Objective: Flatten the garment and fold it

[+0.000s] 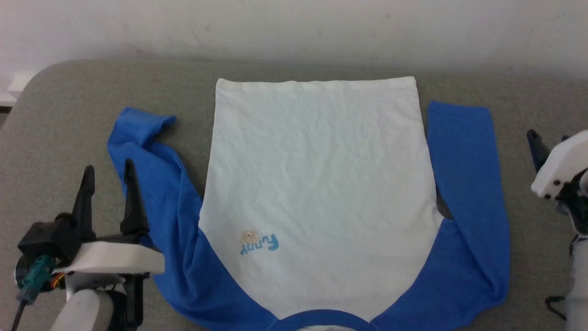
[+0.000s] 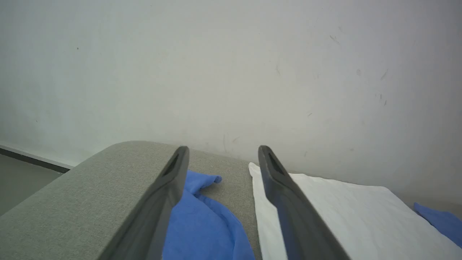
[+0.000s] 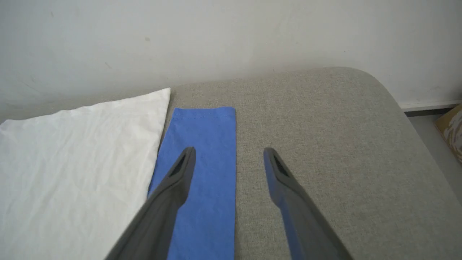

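so the shirt (image 1: pixel 317 184) lay mostly flat mid-pad (image 1: pixel 55 115), left gripper (image 1: pixel 109 166) over the pad's left side and right gripper (image 3: pixel 229 151) over its right, both spread wide and empty, but the left sleeve (image 1: pixel 147 147) was bunched, so folding as-is would probably have trapped a lumpy crease.

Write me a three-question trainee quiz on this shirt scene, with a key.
1. True or false: the garment lies with its collar nearest the robot.
2. The sleeve on the robot's right lies: (a) bunched, (b) straight, (c) rolled up.
3. Fill in: the left end effector and right end effector are both ____, holding nothing.
Key: 1 true; 2 b; 3 open.
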Motion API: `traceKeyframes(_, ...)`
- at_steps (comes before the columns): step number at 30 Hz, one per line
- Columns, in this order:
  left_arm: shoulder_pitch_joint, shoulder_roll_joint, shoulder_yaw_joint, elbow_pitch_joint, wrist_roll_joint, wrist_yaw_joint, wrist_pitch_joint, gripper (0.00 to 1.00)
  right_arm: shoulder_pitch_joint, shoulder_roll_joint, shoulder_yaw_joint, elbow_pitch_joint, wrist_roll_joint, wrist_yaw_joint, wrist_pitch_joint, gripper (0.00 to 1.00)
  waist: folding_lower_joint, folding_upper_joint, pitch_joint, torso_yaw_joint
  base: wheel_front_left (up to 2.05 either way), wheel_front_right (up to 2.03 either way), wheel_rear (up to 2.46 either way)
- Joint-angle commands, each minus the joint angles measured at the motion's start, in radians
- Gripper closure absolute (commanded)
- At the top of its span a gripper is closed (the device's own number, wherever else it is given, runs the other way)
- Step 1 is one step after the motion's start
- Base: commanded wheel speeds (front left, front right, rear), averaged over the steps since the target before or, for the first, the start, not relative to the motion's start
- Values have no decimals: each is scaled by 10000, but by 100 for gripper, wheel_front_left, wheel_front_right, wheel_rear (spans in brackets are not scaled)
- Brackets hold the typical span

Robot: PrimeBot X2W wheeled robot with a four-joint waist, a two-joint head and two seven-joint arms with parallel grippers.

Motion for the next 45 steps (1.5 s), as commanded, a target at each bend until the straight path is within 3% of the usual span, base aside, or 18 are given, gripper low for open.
traceKeyframes(1, -270, -242, 96, -118, 335, -134, -67, 0, -555, -165, -55, 461, -278, -9, 149, 0, -2, 0, 985, 280, 0, 0, 0)
traceKeyframes(13, -895, -1970, 1183, -737, 2086, -1379, -80, 0, -3693, -1169, -108, 3059, -2570, -9, 1015, 0, -2, 0, 2825, 1047, 0, 0, 0)
traceKeyframes(19, -1128, -2675, 1515, -668, 2534, -2024, -81, 0, -4253, -1382, -118, 3699, -3483, -9, 1164, 0, -2, 0, 3318, 1217, 0, 0, 0)
traceKeyframes(26, -1238, -3179, 1929, -396, 2939, -2597, -81, 0, -4373, -1370, 133, 4479, -3541, -9, 1090, 0, -2, 0, 3404, 1169, 0, 0, 0)
traceKeyframes(27, -1241, -3221, 1988, -346, 2984, -2665, -81, 0, -4361, -1375, 121, 4608, -3499, -9, 1153, 35, -2, 0, 3367, 1146, 0, 0, 0)
traceKeyframes(28, -1235, -3260, 2050, -299, 3031, -2729, -81, 0, -4356, -1380, 118, 4708, -3439, -9, 1175, 82, -2, 0, 3317, 1112, 0, 0, 0)
traceKeyframes(29, -1220, -3295, 2105, -263, 3083, -2784, -81, 0, -4351, -1398, 93, 4791, -3377, -9, 1204, 100, -2, 0, 3258, 1073, 0, 0, 0)
traceKeyframes(37, -1010, -3471, 2499, 109, 3351, -3123, -81, 0, -4201, -1739, -463, 4317, -2098, -9, -238, 100, -2, 0, 2225, 706, 0, 0, 0)
traceKeyframes(45, -409, -3530, 2929, 442, 3410, -3230, -81, 0, -2073, -2370, -792, 2721, -424, -9, -949, 100, -2, 0, 851, 121, 0, 0, 0)
